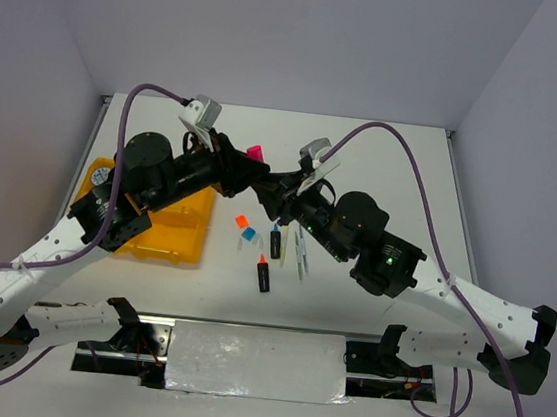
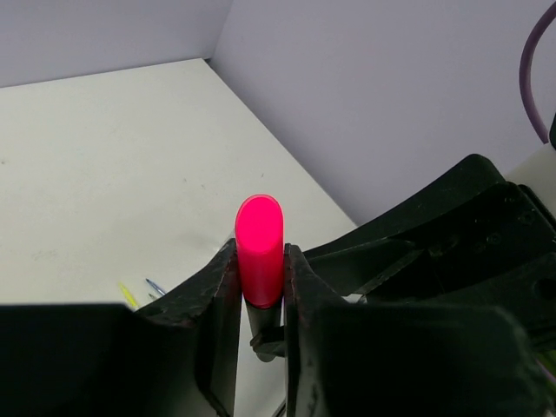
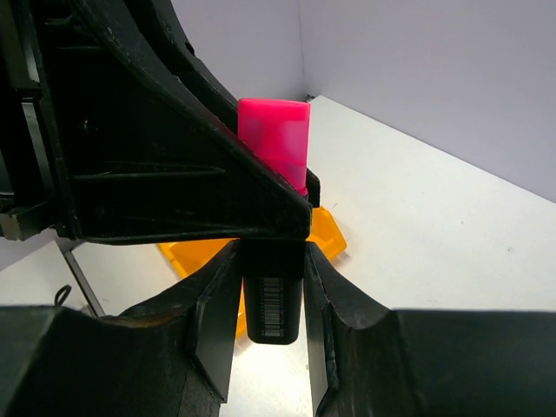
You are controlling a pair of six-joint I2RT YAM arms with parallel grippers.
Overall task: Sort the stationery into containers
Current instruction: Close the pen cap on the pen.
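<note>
Arm bases (image 1: 125, 317) sit nearest, at 6 o'clock. Tray (image 1: 182, 246) lies at 9 o'clock on table (image 1: 395, 161), partly under the left arm. Left gripper (image 2: 261, 261) pinches the pink cap of pink-capped marker (image 2: 259, 239), held in the air over table centre. Right gripper (image 3: 271, 287), at 6 o'clock of the cap, pinches the same marker's black barrel. On the table at 6 o'clock of it, outside the tray: orange square (image 1: 241, 220), blue square (image 1: 250, 234), orange-capped marker (image 1: 263, 273), blue-capped marker (image 1: 276, 240), pale pens (image 1: 300, 256).
</note>
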